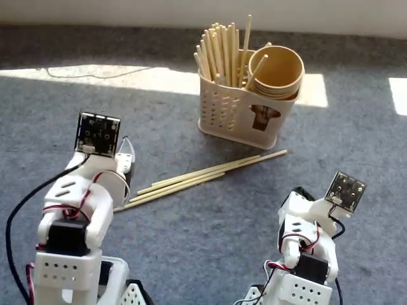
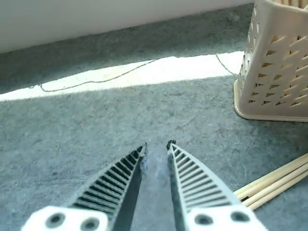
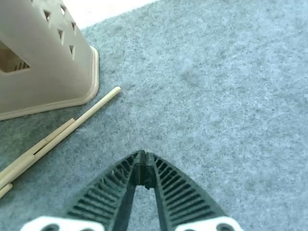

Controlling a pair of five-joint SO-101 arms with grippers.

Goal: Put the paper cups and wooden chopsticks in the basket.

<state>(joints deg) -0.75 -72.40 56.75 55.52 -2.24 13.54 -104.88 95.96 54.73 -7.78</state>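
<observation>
A cream basket [image 1: 235, 114] stands at the back of the grey carpet. It holds stacked paper cups [image 1: 278, 71] and a bundle of upright chopsticks [image 1: 221, 49]. Several loose wooden chopsticks [image 1: 203, 176] lie on the carpet in front of it, between the two arms. My left gripper [image 2: 157, 145] hovers well above bare carpet, slightly open and empty; the loose chopsticks [image 2: 274, 182] lie just to its side and the basket [image 2: 276, 72] is farther off. My right gripper [image 3: 144, 158] is shut on nothing, with the chopsticks [image 3: 72, 127] and the basket [image 3: 43, 62] ahead of it to one side.
A thin cable [image 1: 95, 74] crosses a sunlit strip of carpet at the back left. A pale wall [image 2: 96, 19] borders the carpet behind the basket. Open carpet [image 3: 231, 86] lies to the right of the basket.
</observation>
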